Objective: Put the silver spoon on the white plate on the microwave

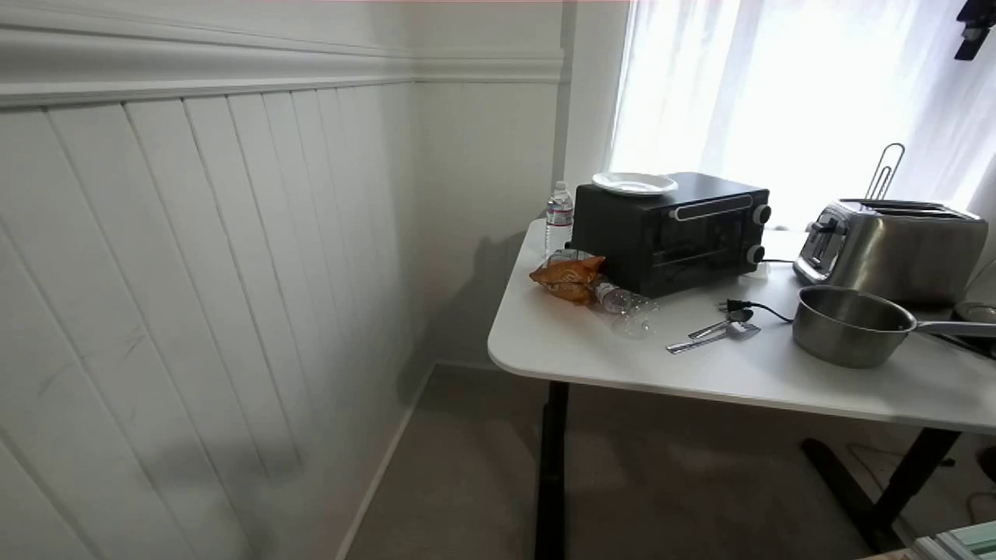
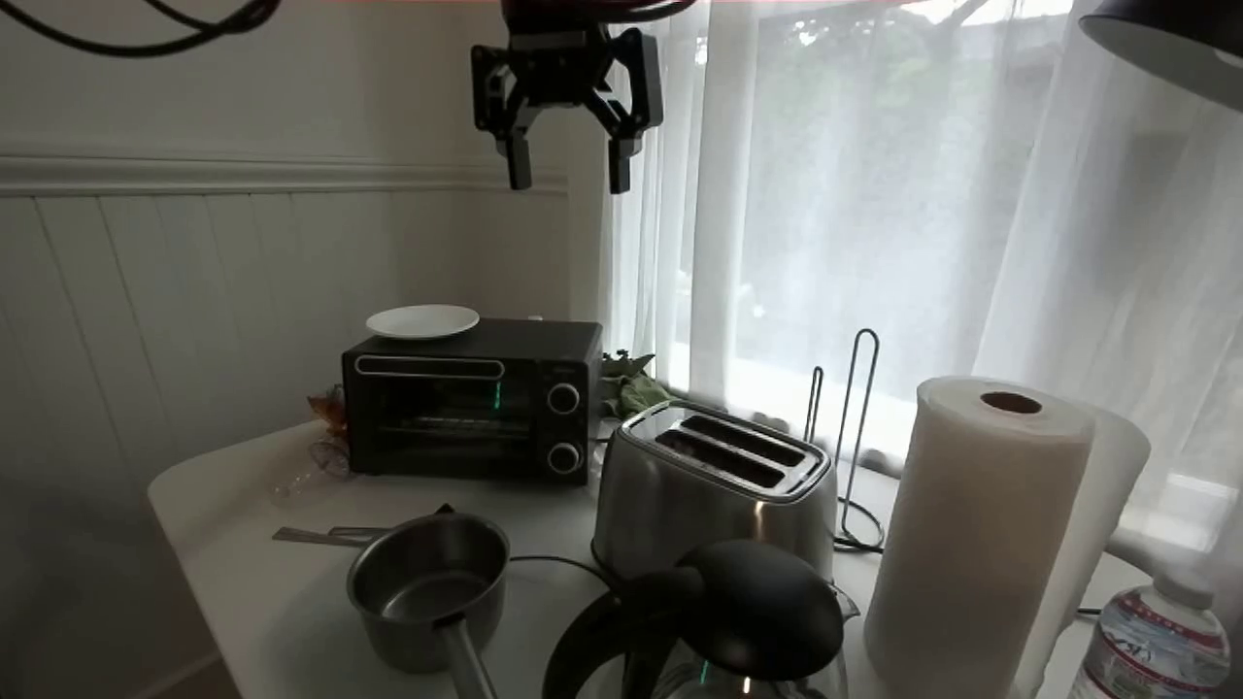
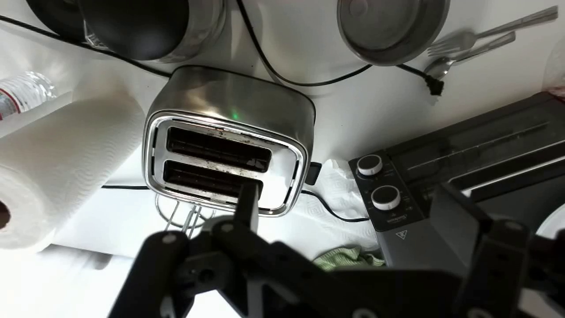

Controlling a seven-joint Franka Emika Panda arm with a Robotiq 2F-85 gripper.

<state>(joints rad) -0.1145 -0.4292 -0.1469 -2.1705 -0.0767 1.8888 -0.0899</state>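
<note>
- Currently my claw point(image 2: 570, 183) hangs high above the table point(image 1: 537, 330), its fingers point(image 2: 620, 170) spread wide apart
- In the wrist view, one finger of mine overlaps the toaster point(image 3: 234, 99), the other the microwave point(image 3: 468, 150)
- I see the spoon point(image 3: 440, 67) lying on the table beside the fork point(image 3: 463, 41), its bowl near a black plug point(image 3: 435, 85); whether spoon and fork touch, I cannot tell
- In an exterior view the pot point(image 2: 403, 636) hides part of both
- The plate point(image 2: 422, 321) sits flat on top of the microwave, towards the end away from the knobs point(image 2: 563, 398), in both exterior views
- The toaster stands between the microwave and the paper roll point(image 2: 981, 534)
- By the microwave's end away from the toaster lie an orange bag point(image 1: 566, 280) and a clear bottle point(image 1: 632, 313), with another bottle point(image 1: 559, 214) upright behind
</note>
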